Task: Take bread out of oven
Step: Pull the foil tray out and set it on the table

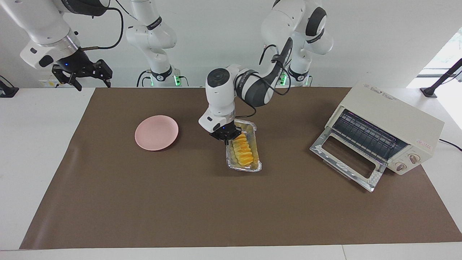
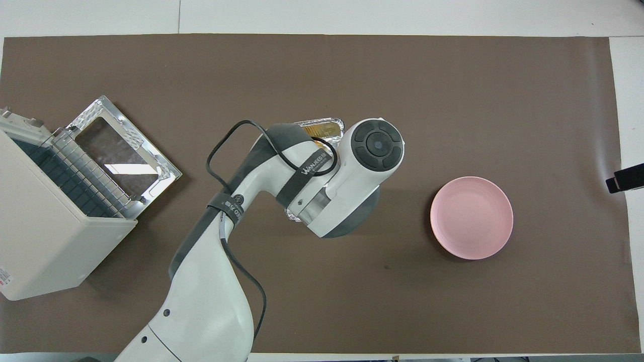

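The golden-yellow bread [image 1: 242,152] lies in a crinkled silver foil tray [image 1: 255,165] held just above the brown mat at mid table, outside the oven. My left gripper [image 1: 231,139] is shut on the tray's rim, beside the bread. In the overhead view the left arm covers the bread and most of the tray [image 2: 322,124]. The cream-white oven [image 1: 393,121] stands at the left arm's end of the table with its glass door [image 1: 346,159] dropped open and its rack bare. My right gripper [image 1: 81,77] waits raised, open and empty, at the right arm's end.
A round pink plate [image 1: 156,132] lies on the mat toward the right arm's end, beside the tray; it also shows in the overhead view [image 2: 471,217]. The oven [image 2: 45,236] and its open door [image 2: 123,151] take up the mat's corner by the left arm.
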